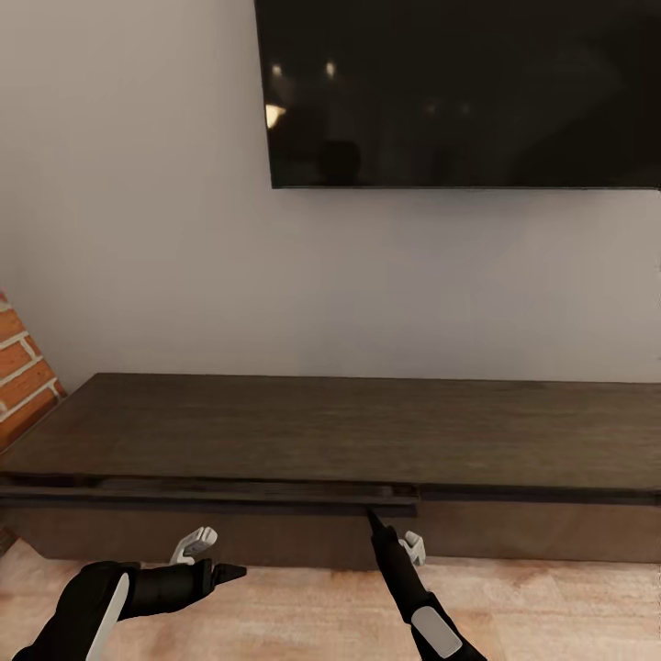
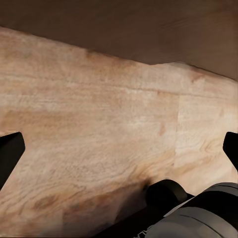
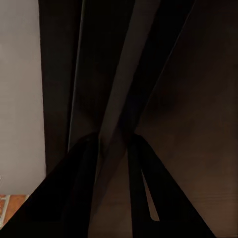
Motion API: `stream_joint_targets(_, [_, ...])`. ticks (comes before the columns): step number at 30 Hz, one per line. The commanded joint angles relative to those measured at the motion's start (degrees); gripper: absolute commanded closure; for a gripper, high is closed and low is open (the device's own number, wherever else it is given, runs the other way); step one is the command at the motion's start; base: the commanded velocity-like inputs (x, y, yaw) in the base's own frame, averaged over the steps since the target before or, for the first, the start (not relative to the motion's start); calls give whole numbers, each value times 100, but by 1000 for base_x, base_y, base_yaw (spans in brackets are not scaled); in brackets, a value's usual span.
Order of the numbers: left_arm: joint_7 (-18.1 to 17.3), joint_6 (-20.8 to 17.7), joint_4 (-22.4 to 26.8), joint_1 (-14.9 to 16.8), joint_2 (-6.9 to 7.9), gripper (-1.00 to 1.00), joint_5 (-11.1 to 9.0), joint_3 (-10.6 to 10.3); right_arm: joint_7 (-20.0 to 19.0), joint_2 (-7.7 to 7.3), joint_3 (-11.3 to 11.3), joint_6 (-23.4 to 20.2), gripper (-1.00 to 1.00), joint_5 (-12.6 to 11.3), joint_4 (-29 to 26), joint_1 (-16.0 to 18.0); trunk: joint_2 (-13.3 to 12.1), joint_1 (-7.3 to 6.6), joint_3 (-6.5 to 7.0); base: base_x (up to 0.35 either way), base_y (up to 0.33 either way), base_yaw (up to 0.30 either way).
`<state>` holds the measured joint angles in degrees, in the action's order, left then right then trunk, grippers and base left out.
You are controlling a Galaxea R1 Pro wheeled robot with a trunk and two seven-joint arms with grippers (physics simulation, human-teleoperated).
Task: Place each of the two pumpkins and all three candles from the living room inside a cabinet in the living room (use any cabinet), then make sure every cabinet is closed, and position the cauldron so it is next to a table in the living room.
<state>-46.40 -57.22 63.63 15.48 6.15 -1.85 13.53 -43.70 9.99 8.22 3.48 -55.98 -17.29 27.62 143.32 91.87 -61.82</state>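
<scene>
The right gripper (image 1: 374, 516) touches the cabinet (image 1: 367, 431) drawer's edge, fingers nearly together; the left gripper (image 1: 234, 571) hangs released above the floor (image 1: 303, 615).

Head camera above cabinet (image 1: 330, 431), forward-down

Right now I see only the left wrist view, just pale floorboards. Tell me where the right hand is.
Observer: The right hand has its tips at the front top edge of the long dark brown wooden cabinet.
Operator: Say what it holds.
Observer: A thin dark cabinet edge runs between its fingers; whether they pinch it, I cannot tell.
Operator: Name what hangs above.
Observer: A black flat television on the pale wall.
</scene>
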Motion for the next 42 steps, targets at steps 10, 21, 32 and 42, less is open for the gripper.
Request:
stream_joint_targets(10, [1, 0, 0, -1, 0, -100, 1, -2, -68, 1, -5, 3, 100, -45, -20, 5, 1, -1, 1, -201, 0, 0])
stream_joint_targets(21, [0, 0, 0, -1, 0, -100, -7, -5, -68, 1, -5, 3, 100, -45, -20, 0, 1, -1, 1, -94, 0, 0])
stream_joint_targets(32, [0, 0, 0, -1, 0, -100, -8, -4, -68, 1, -5, 3, 100, -45, -20, 1, 1, -1, 1, -110, 0, 0])
stream_joint_targets(42, [21, 0, 0, -1, 0, -100, -8, -8, -68, 1, -5, 3, 100, -45, -20, -1, 1, -1, 1, -117, 0, 0])
